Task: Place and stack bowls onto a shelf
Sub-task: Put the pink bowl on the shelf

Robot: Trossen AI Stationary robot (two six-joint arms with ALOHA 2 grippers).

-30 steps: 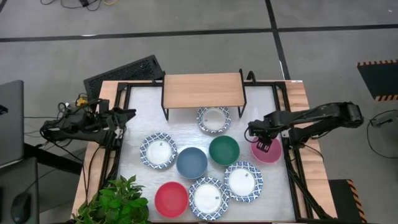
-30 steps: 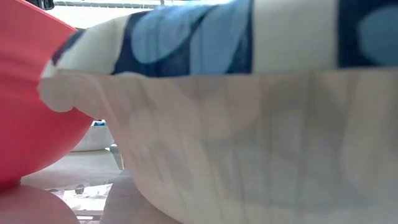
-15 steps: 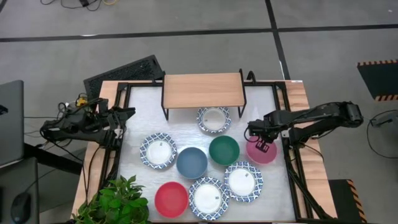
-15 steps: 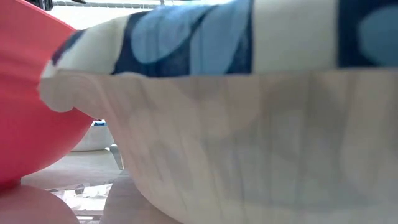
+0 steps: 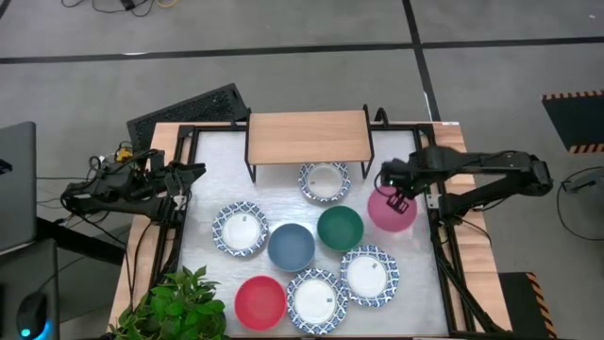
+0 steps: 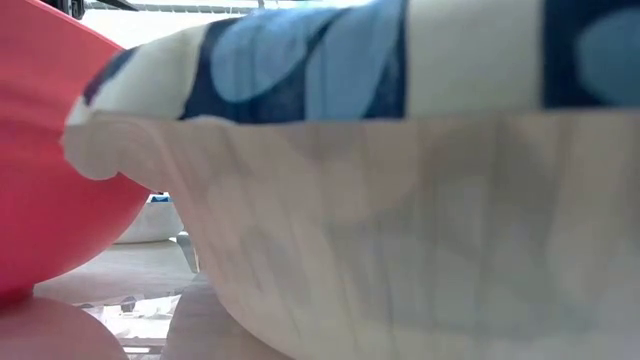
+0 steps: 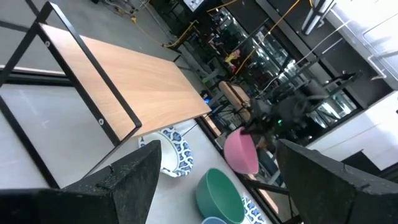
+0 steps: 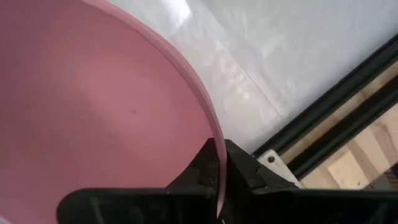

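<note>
Between right gripper [image 5: 394, 196] fingers, smooth round pink bowl [image 5: 391, 212].

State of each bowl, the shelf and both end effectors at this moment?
pink bowl: rim pinched, lifted and tilted
right end effector: shut on the pink bowl's rim
left end effector: open, waiting at the table's left edge
shelf: top bare
other seven bowls: upright on the table, unstacked
</note>
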